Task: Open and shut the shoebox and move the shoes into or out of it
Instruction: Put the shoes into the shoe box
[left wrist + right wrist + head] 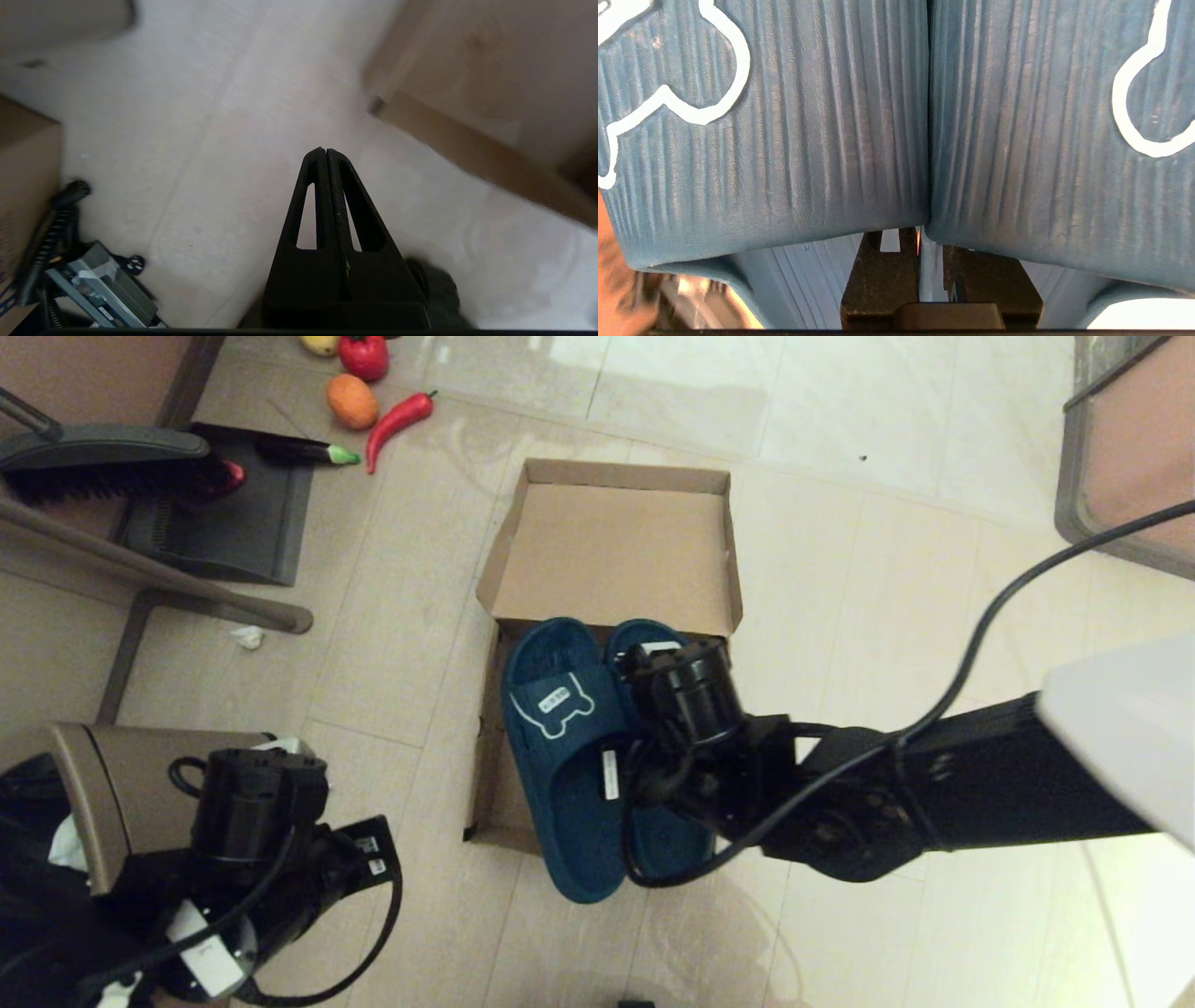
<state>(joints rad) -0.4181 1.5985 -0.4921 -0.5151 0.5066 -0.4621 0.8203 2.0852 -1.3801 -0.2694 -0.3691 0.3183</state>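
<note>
The brown cardboard shoebox (611, 541) lies open on the floor, its lid folded flat away from me. Both teal-blue slide shoes sit side by side over the box base (485, 756), heels sticking out past its near edge. The left shoe (560, 747) shows its bone outline. The right shoe (672, 845) is largely hidden by my right arm. My right gripper (924, 242) reaches under the straps and is shut on the touching inner edges of the shoes (831, 116). My left gripper (325, 151) is shut and empty, parked low at the left (252, 803).
A dustpan with brush (224, 513), a chair leg (149, 579) and toy vegetables (352, 401) lie at the far left. A brown bin (103, 784) stands beside my left arm. Crumpled paper (248, 637) lies on the tiles. Furniture (1130, 457) stands at the far right.
</note>
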